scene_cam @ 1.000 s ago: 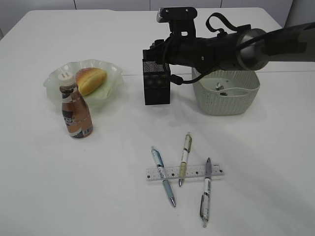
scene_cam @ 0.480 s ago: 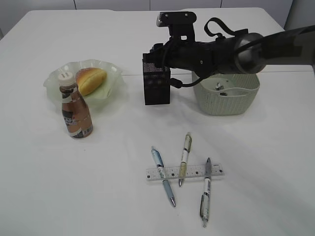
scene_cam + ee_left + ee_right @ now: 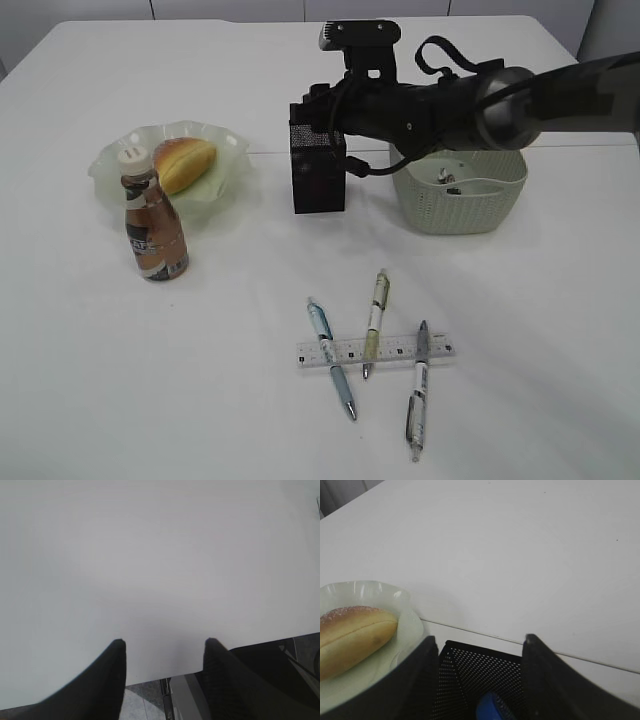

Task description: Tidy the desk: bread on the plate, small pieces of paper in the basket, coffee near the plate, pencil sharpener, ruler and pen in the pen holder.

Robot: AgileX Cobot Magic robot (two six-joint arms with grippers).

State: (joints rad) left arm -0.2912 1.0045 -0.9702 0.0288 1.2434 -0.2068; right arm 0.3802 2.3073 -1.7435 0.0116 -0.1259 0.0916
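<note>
While the right arm reaches across the desk, the scene stands as follows, each place given from the pen holder.

Pen holder: black mesh box, upright, near the middle of the desk's far half; the right wrist view looks down into it.
Right gripper: directly above the holder's open top, fingers parted over the opening, nothing between them.
Blue item: a small blue thing lies inside the holder, below the parted fingers; what it is cannot be told.
Left gripper: out of the exterior view; its wrist view shows it released, fingers apart and empty over the bare desk edge.
Plate: well to the left of the holder, pale green with a wavy rim.
Bread: lying on the plate.
Coffee: upright, left and nearer the camera, just at the plate's front rim.
Basket: just right of the holder, partly behind the arm; small pieces of paper lie inside.
Ruler: flat on the desk, well in front of the holder.
Pens: three, each lying across the ruler.
</note>
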